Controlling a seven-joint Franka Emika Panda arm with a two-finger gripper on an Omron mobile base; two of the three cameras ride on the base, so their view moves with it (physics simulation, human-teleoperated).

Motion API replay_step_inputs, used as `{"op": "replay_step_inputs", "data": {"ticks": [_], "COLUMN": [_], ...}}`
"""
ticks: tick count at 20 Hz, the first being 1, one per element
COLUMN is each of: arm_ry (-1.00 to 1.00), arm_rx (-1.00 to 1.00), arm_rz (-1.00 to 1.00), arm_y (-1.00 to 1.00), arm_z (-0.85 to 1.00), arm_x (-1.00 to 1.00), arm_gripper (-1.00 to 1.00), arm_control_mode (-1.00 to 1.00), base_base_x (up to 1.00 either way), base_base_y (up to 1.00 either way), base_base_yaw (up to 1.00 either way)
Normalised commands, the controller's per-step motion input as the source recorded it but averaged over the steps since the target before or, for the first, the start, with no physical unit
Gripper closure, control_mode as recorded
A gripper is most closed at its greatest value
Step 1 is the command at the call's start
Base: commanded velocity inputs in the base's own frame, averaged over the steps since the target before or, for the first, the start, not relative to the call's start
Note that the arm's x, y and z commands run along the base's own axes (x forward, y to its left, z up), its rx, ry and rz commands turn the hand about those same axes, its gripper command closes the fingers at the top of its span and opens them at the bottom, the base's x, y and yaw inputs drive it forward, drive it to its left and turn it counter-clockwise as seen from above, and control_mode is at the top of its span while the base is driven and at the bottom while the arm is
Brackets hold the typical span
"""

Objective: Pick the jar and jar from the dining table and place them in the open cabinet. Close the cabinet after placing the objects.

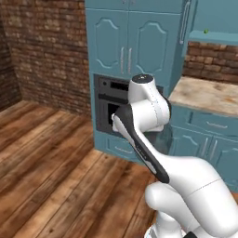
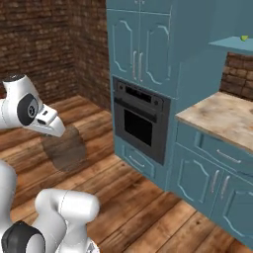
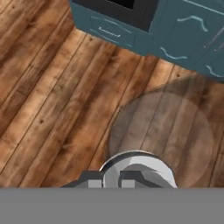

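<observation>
- I am carrying the wide smoky grey jar. In the right base view it hangs under the hand, above the wood floor.
- The hand is closed only partway. In the hand view its fingertips sit at the jar's silvery lid, so I judge the grip is on the lid; the contact itself is hard to see.
- The jar's see-through body spreads out below the hand, with floorboards showing through it.
- Ahead stands a tall teal unit with a black oven, and closed arched doors above it.
- To the right is a beige stone counter. Above it a teal shelf carries a small green thing; I cannot tell what it is.
- That shelf looks like the open cabinet's, so I judge the step is transport toward it.
- To do it well, I want the jar kept upright and moved slowly, since a lid grip may let it swing.
- I want to lift it well above the counter's edge before moving in.
- I would set it deep on the shelf, apart from the green thing, so the door can close.
</observation>
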Motion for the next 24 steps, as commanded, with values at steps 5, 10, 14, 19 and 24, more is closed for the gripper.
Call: {"op": "replay_step_inputs", "data": {"ticks": [5,10,14,19,24], "arm_ry": [0.00,0.00,0.00,0.00,0.00], "arm_rx": [0.00,0.00,0.00,0.00,0.00], "arm_rz": [0.00,0.00,0.00,0.00,0.00], "arm_y": [0.00,0.00,0.00,0.00,0.00], "arm_z": [0.00,0.00,0.00,0.00,0.00], "arm_x": [0.00,0.00,0.00,0.00,0.00], "arm_gripper": [1.00,1.00,1.00,1.00,1.00], "arm_control_mode": [1.00,1.00,1.00,1.00,1.00], "base_base_x": [0.00,0.03,0.21,0.45,0.54], "base_base_y": [-0.62,-0.72,-0.75,-0.63,-0.44], "base_base_yaw": [-0.34,-0.26,-0.17,-0.11,-0.01]}}
